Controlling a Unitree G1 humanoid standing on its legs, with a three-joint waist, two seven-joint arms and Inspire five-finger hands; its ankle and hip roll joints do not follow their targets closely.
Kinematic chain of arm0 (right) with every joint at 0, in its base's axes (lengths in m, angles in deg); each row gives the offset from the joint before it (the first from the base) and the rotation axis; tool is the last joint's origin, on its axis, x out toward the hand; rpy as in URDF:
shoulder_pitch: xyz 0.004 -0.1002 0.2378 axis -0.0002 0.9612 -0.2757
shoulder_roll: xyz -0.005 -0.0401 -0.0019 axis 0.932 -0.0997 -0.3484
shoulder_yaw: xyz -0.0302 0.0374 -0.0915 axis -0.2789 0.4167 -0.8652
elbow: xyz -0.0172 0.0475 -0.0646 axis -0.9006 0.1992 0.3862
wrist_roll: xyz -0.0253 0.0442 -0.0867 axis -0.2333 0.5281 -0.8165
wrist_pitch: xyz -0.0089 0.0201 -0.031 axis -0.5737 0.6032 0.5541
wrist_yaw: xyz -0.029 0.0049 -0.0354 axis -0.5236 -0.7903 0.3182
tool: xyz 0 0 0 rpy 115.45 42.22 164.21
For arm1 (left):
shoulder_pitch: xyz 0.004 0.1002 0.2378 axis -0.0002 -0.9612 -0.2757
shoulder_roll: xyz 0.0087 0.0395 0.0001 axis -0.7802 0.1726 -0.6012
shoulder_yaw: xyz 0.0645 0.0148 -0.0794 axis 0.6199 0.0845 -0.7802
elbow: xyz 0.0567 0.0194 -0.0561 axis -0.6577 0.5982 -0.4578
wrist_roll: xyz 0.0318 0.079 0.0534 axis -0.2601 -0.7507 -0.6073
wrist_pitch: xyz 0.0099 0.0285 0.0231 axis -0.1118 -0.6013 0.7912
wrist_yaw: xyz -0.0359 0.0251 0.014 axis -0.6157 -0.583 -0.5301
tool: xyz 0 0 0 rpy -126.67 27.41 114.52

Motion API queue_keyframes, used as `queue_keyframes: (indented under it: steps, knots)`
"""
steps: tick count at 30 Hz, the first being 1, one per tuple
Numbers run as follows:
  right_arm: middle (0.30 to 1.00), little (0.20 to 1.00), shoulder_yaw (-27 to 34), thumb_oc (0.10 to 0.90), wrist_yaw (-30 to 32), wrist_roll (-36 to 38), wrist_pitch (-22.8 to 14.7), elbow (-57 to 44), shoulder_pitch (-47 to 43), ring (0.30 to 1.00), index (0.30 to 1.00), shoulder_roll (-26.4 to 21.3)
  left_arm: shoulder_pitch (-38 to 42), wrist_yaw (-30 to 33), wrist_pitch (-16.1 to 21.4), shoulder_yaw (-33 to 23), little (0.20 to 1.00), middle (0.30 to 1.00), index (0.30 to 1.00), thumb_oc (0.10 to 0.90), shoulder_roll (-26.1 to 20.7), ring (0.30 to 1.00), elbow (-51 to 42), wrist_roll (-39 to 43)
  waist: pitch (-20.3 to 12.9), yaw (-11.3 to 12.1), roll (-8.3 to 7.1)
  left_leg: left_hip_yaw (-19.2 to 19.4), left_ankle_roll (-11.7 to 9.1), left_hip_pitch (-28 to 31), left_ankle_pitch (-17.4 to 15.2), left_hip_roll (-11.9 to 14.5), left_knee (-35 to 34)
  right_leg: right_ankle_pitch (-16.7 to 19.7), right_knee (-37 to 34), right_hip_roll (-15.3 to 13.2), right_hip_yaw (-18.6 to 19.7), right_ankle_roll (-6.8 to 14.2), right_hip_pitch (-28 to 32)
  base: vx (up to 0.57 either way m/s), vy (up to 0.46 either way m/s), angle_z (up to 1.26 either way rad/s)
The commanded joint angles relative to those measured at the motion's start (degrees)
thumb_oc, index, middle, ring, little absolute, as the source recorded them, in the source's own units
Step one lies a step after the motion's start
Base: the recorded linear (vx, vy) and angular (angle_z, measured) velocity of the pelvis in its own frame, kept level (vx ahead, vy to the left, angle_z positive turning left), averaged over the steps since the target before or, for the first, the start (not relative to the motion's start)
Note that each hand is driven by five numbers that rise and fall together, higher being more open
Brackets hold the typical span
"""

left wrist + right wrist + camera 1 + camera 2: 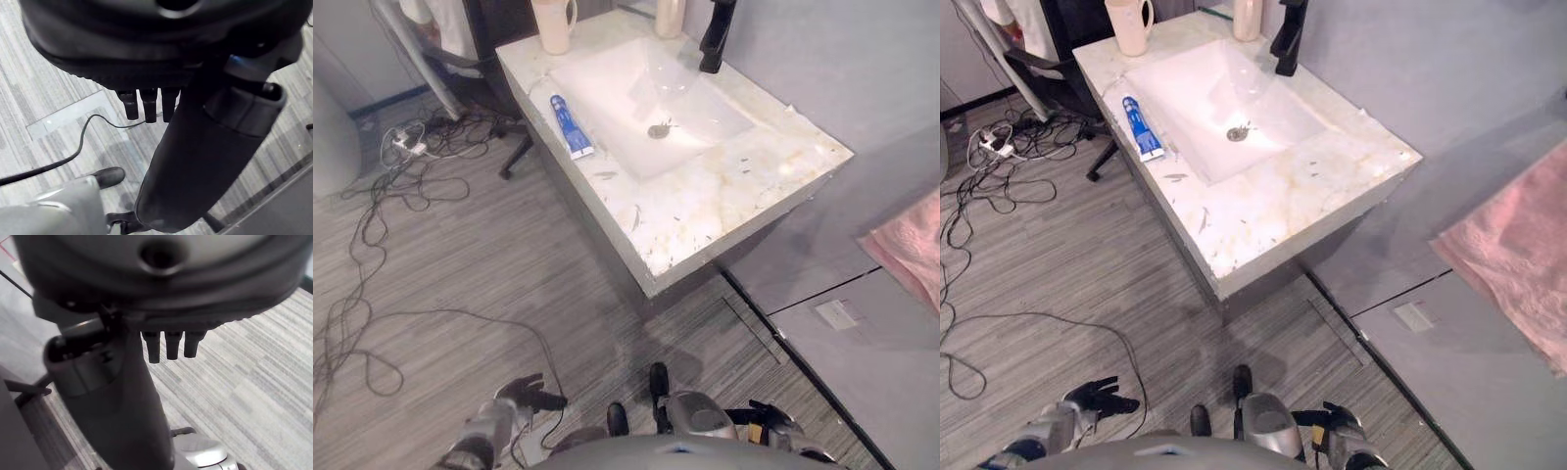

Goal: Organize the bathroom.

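A marble counter [724, 206] holds a white sink [626, 73] with a black faucet [717, 37] at its back. A blue toothpaste tube [572, 127] lies flat on the counter's left rim beside the basin. A cream mug [554, 24] stands at the far left corner, and a pale bottle [670, 15] stands next to the faucet. My left hand [524, 392] hangs low over the floor, well short of the counter, its fingers [146, 105] relaxed and holding nothing. My right hand [1342, 426] hangs low too, with its fingers [171, 345] straight and empty.
A pink towel [1518, 255] hangs on the grey wall at the right. Loose cables [372, 196] and a power strip [406, 142] sprawl over the striped floor to the left. An office chair [480, 59] stands by the counter's far left corner.
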Motion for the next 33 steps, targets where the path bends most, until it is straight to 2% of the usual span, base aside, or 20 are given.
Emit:
queue_keyframes:
  steps: [1,3,5,7,8,9,10,12,14,16,18,20,21,22,23,25,26,28,31,33]
  knots:
    - [0.9,0.9,1.5,0.8,-0.7,0.1,-0.2,1.4,-0.9,0.9,0.9,-5.6,3.5,-0.9,1.6,0.9,0.9,0.9,0.9,0.8,-1.5,0.9,-1.1,-3.7,-0.2,-2.0,1.11,2.4,3.4,-0.4,2.6,7.8,-2.1,-7.2,9.2,-0.4,3.7,9.7,-0.1,0.12,0.186,0.32]
    - [0.9,0.9,1.6,0.8,-1.0,-0.8,-0.3,1.5,-0.9,0.9,0.9,-5.6,3.5,-0.7,1.6,1.0,0.9,0.9,0.9,0.8,-1.5,0.9,-1.0,-3.4,-0.3,-2.1,1.1,2.1,3.5,0.0,2.6,7.9,-2.7,-7.2,9.2,-0.4,3.9,9.7,0.0,0.15,0.218,0.15]
    - [0.9,0.9,0.6,0.8,-1.3,-2.8,0.4,1.7,-0.4,0.9,0.9,-5.2,2.8,3.1,2.5,0.9,0.9,0.9,0.9,0.8,-1.2,0.9,0.1,-4.3,-1.5,-3.0,1.71,-1.0,1.8,4.6,6.8,13.2,-11.2,-8.4,10.2,-0.4,6.0,10.5,-0.5,0.27,0.374,-0.11]
    - [0.9,0.9,0.5,0.8,-1.2,-3.5,0.5,1.6,-0.2,0.9,0.9,-5.2,2.6,3.8,2.6,0.9,0.9,0.9,0.9,0.8,-1.0,0.9,0.1,-4.2,-1.7,-3.2,2.03,-1.3,1.0,5.5,8.4,14.9,-13.0,-8.8,10.6,-0.5,6.3,10.8,-0.7,0.17,0.296,-0.2]
    - [0.9,0.9,0.5,0.8,-1.5,-4.0,0.5,1.4,0.4,0.9,0.9,-5.5,2.1,4.7,2.7,0.6,0.9,0.9,0.9,0.8,-0.7,0.9,0.3,-4.3,-2.0,-3.5,3.17,-2.4,-1.2,6.8,13.2,19.4,-16.6,-9.9,11.4,-0.8,7.1,11.6,-1.1,0.25,0.547,-0.22]
    - [0.9,0.9,0.5,0.8,-1.1,-3.6,0.5,1.2,0.5,0.9,0.9,-5.8,1.9,5.0,2.6,0.6,0.9,0.9,0.9,0.8,-0.5,0.9,0.4,-4.8,-2.1,-3.6,4.18,-3.3,-2.4,7.2,15.8,21.8,-18.4,-11.0,12.4,-1.1,7.7,12.2,-1.6,0.29,0.699,-0.37]
    - [0.9,0.9,0.3,0.8,-0.5,-3.1,0.9,1.0,0.2,0.9,0.9,-6.2,1.8,4.6,2.6,0.7,0.9,0.9,0.9,0.8,-0.4,0.9,0.9,-5.3,-2.2,-3.7,4.94,-3.8,-3.1,7.9,16.9,23.3,-19.4,-11.9,13.6,-1.7,8.1,12.7,-2.3,0.2,0.543,-0.34]
    - [0.9,0.9,0.4,0.8,0.5,-3.1,1.6,0.9,-0.5,0.9,0.9,-6.6,1.5,4.3,3.0,1.0,0.9,0.9,0.9,0.8,0.1,0.9,1.3,-5.7,-2.2,-4.2,6.06,-4.1,-3.7,9.0,15.3,23.8,-19.6,-12.6,16.4,-4.2,9.5,14.1,-4.6,0.18,0.689,-0.31]
    - [0.9,0.9,0.6,0.8,1.2,-3.2,1.8,1.3,-1.1,0.9,0.9,-6.7,1.7,3.7,3.6,1.1,0.9,0.9,0.9,0.8,0.4,0.9,1.9,-6.5,-2.1,-4.5,6.47,-2.6,-3.5,9.0,12.0,22.7,-18.7,-12.6,18.7,-6.7,10.3,15.8,-6.2,0.12,0.518,-0.12]
    - [0.9,0.9,0.9,0.8,1.2,-3.5,1.9,1.3,-1.3,0.9,0.9,-6.8,1.7,3.4,3.5,1.3,0.9,0.9,0.9,0.8,0.4,0.9,2.0,-6.3,-2.0,-4.5,6.61,-2.4,-3.6,8.9,11.2,22.5,-18.5,-12.5,19.3,-7.3,10.3,16.3,-6.6,0.08,0.285,0.03]
    - [0.9,0.9,1.5,0.8,1.4,-4.7,1.5,1.6,-2.0,0.9,0.9,-6.7,1.9,3.1,3.1,2.2,0.9,0.9,0.9,0.8,0.3,0.9,1.9,-5.1,-1.9,-4.3,6.32,-1.7,-2.4,7.9,7.1,19.6,-16.7,-11.2,20.3,-10.7,11.2,18.3,-7.2,0.21,0.694,0.17]
    - [0.9,0.9,2.2,0.8,1.7,-4.0,1.7,1.6,-1.8,0.9,0.9,-5.9,2.7,3.6,3.2,4.1,0.9,0.9,0.9,0.8,0.3,0.9,2.5,-5.6,-1.6,-3.8,5.84,-1.2,0.1,6.5,4.4,14.9,-15.6,-5.0,23.8,-15.2,12.0,18.1,-8.2,0.25,0.712,0.07]
    - [0.9,0.9,2.2,0.8,1.6,-3.9,1.7,1.1,-1.1,0.9,0.9,-5.5,2.7,3.2,3.5,4.8,0.9,0.9,0.9,0.8,0.1,0.9,2.6,-6.7,-1.5,-3.3,5.89,-1.0,1.2,6.2,3.7,13.4,-15.6,-0.7,28.1,-17.1,12.9,17.0,-9.7,0.12,0.357,0.07]
    - [0.9,0.9,2.2,0.8,1.6,-3.9,1.7,1.1,-1.1,0.9,0.9,-5.5,2.7,3.2,3.5,4.8,0.9,0.9,0.9,0.8,0.1,0.9,2.7,-6.7,-1.6,-3.2,5.86,-0.9,1.2,6.2,3.7,13.4,-15.6,-0.7,28.1,-17.1,13.0,17.1,-9.8,0.18,0.473,-0.06]
    - [0.9,0.9,2.2,0.8,1.2,-3.6,1.4,1.0,-0.6,0.9,0.9,-5.3,3.0,3.8,3.3,6.0,0.9,0.9,0.9,0.8,-0.4,0.9,2.9,-8.0,-1.2,-2.6,5.62,-0.1,2.4,6.2,2.3,11.6,-15.2,3.6,31.7,-20.1,13.4,16.0,-10.8,0.2,0.468,0.08]
    - [0.9,0.9,2.0,0.8,0.3,-3.0,1.6,1.6,-0.7,0.9,0.9,-5.2,3.3,4.0,3.8,6.2,0.9,0.9,0.9,0.8,-0.7,0.9,4.2,-7.7,-0.9,-2.6,5.83,0.9,3.4,6.3,1.2,11.0,-14.7,5.0,35.5,-19.3,14.3,15.4,-12.7,0.23,0.47,0.01]
    - [0.9,0.9,1.8,0.8,-0.3,-3.3,2.1,2.2,-0.8,0.9,0.9,-4.8,3.8,4.1,4.5,6.1,0.9,0.9,0.9,0.8,-1.1,0.9,5.1,-7.9,-0.7,-3.9,5.46,1.9,4.3,7.2,0.8,9.9,-15.3,0.9,34.3,-13.6,13.0,15.6,-13.8,0.2,0.295,-0.16]
    - [0.9,0.9,1.7,0.8,-0.6,-3.0,2.0,2.8,-0.3,0.9,0.9,-4.2,4.3,4.2,4.7,5.9,0.9,0.9,0.9,0.8,-1.1,0.9,5.3,-8.1,-0.5,-4.8,4.8,2.1,5.1,8.1,0.2,8.4,-15.8,-0.7,33.8,-10.4,11.4,15.6,-14.5,0.26,0.32,-0.32]
    - [0.9,0.9,1.2,0.8,-1.4,-4.3,1.7,2.8,1.4,0.9,0.9,-3.1,6.2,5.7,3.6,5.5,0.9,0.9,0.9,0.8,-0.9,0.9,3.9,-7.5,-0.1,-7.4,3.29,3.8,6.9,10.5,-1.4,3.3,-17.8,-3.1,24.2,-2.6,4.6,15.5,-17.6,0.33,0.322,-0.2]
    - [0.9,0.9,1.2,0.8,-1.6,-4.9,2.1,2.4,2.0,0.9,0.9,-3.0,6.8,5.7,3.0,5.5,0.9,0.9,0.9,0.8,-0.8,0.9,3.6,-7.8,-0.2,-8.3,2.74,3.3,7.1,11.7,-1.9,1.6,-18.6,-2.6,19.9,-1.0,3.2,15.4,-17.6,0.35,0.236,0.08]
